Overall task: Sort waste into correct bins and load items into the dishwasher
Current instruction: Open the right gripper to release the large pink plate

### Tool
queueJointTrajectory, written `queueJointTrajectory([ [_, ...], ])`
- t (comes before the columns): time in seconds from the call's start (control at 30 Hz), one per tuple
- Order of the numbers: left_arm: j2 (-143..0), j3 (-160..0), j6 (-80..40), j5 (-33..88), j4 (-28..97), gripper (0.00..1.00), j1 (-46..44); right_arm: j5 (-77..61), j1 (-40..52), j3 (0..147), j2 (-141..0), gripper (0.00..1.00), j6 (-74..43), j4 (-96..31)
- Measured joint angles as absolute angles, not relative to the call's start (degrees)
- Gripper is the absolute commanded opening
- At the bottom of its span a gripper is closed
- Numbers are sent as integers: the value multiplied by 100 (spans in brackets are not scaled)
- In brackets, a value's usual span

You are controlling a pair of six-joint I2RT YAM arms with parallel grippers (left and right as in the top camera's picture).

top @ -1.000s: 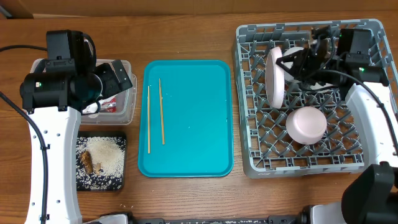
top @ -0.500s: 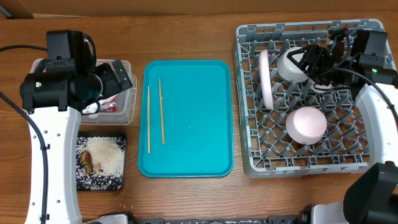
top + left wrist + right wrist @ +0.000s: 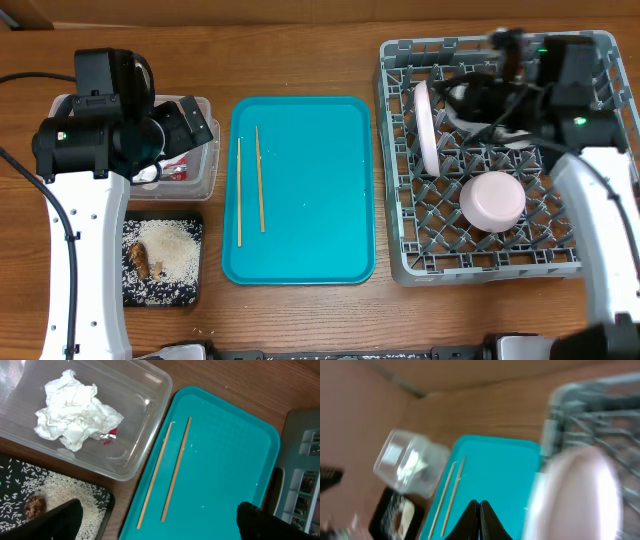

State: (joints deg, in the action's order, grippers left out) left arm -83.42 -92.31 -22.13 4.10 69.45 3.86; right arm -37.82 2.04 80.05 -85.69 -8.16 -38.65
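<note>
Teal tray (image 3: 310,190) holds the chopsticks (image 3: 260,180); left gripper (image 3: 156,522) gapes wide, right gripper (image 3: 479,519) pinched closed, seemingly empty in the blur.

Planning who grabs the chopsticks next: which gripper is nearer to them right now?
Left. The left gripper hovers over the clear tub, right beside the tray holding the chopsticks; the right gripper is over the grey rack, beyond the tray's far side.

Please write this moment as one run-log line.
left gripper open above tub | right gripper shut, empty, over rack | chopsticks on teal tray | plate and bowl in rack
</note>
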Motion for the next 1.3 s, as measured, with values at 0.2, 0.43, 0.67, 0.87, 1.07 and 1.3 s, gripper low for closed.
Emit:
queueJointTrajectory([
  [0.2, -8342, -9231, -2213, 410, 6945, 100, 386, -2265, 1413, 8090, -8562, 4, -550, -4311],
  [0.43, -8342, -9231, -2213, 410, 6945, 100, 386, -582, 2023, 8090, -9181, 4, -464, -4484],
  [0.67, -8342, -9231, -2213, 410, 6945, 100, 386, 1197, 1975, 8088, -9494, 4, -714, -4584],
  [0.87, -8342, -9231, -2213, 410, 6945, 100, 386, 1973, 1874, 8088, -9487, 7, -902, -4565],
  [1.07, -8342, -9231, -2213, 410, 6945, 100, 386, 2156, 1861, 8088, -9487, 17, -958, -4571],
  [1.3, -8342, -9231, -2213, 410, 6945, 100, 386, 2438, 1518, 8088, -9487, 19, -1074, -4751],
])
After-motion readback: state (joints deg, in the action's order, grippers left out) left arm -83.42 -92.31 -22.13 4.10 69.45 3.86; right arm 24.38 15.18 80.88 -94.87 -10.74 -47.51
